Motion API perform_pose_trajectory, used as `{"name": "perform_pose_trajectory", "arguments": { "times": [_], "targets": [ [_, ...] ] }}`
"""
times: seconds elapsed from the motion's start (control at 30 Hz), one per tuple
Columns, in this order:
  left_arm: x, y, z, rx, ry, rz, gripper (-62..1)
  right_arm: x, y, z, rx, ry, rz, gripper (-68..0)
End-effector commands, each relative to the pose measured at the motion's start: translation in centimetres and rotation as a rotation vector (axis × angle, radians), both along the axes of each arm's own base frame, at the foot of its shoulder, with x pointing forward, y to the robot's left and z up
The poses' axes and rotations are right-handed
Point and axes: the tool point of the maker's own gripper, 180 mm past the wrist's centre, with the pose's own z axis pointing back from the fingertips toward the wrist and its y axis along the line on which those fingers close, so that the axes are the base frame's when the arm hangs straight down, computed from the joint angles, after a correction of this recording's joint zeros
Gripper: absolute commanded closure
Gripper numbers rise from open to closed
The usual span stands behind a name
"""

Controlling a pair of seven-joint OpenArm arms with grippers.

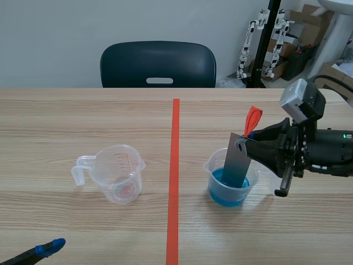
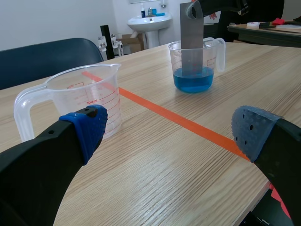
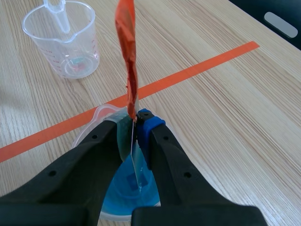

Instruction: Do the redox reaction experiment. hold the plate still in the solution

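Scene view: shows a thin grey plate (image 1: 237,165) standing in the cup of blue water (image 1: 229,190) on the bench (image 1: 83,121), right of the red tape line (image 1: 175,165). Pinched near its top by the right claw (image 1: 248,144), just under an orange ribbon (image 1: 252,118). Shows an empty cup (image 1: 118,175) well apart, across the line.

Left wrist view: shows the left claw (image 2: 169,127) spread wide, holding nothing, low near the empty cup.

Right wrist view: looks down on the pads (image 3: 146,123) squeezed tight on the plate, its lower end in the blue.

Looks stiff, light and smooth, so likely slippery when wet. Best held at the dry top, with a steady squeeze.
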Motion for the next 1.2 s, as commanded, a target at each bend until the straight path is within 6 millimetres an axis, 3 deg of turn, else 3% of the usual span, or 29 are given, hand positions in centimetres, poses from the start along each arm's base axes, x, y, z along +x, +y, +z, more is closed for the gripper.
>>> {"name": "perform_pose_trajectory", "arguments": {
  "times": [0.0, 1.17],
  "targets": [
    [-0.13, 0.07, 1.07, -0.035, -0.042, -0.002, -55.5, 0.5, -0.23, 0.98, 0.023, -0.021, -0.008, -0.6],
    [-0.12, 0.07, 1.08, -0.035, -0.042, -0.002, -55.5, 0.02, -0.22, 0.52, 0.024, -0.005, -0.008, -0.6]
  ]
}}
